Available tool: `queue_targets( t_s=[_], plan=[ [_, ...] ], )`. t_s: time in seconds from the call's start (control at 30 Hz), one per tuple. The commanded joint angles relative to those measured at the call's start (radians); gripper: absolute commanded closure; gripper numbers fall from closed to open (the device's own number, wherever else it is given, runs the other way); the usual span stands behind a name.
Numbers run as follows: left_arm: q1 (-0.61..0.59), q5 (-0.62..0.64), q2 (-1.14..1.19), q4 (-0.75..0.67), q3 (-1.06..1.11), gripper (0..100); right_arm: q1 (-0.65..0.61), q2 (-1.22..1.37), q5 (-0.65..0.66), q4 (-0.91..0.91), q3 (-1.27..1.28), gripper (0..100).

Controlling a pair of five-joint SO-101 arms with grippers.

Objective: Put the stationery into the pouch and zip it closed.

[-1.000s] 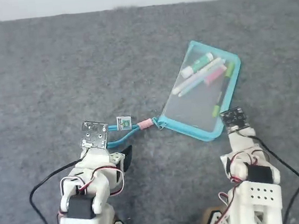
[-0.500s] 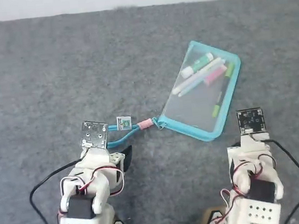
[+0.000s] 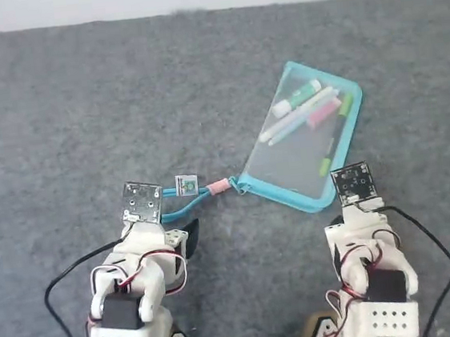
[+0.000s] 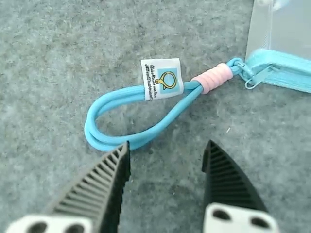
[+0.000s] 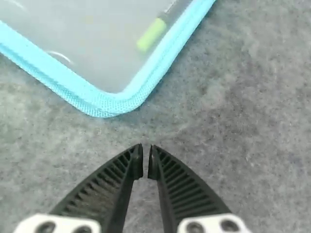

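Note:
A clear pouch with a turquoise zip border lies slanted on the grey carpet, with several pens and markers inside it. Its zip slider sits at the corner, tied to a pink bead, a white tag and a blue cord loop. My left gripper stands open just short of the loop, touching nothing. My right gripper is shut and empty, a little off the pouch's rounded corner. A green pen shows through the plastic.
Grey carpet covers the whole table, bare to the left and behind the pouch. Both arm bases and their cables stand at the near edge. A white wall strip runs along the far edge.
The right arm swung out to the right half a second ago and has come back to the pouch's near corner. The left arm, the cord and the pouch have not moved.

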Motion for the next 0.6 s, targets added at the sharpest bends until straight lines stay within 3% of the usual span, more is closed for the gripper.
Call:
queue_targets(
  t_s=[0.0,0.57],
  plan=[
    [0.003,0.009,-0.017,0.005,-0.007,77,-0.01,0.007,-0.003,0.008,0.02,96.6],
    [0.003,0.009,-0.017,0.005,-0.007,77,-0.01,0.004,-0.003,0.022,0.02,96.5]
  ],
)
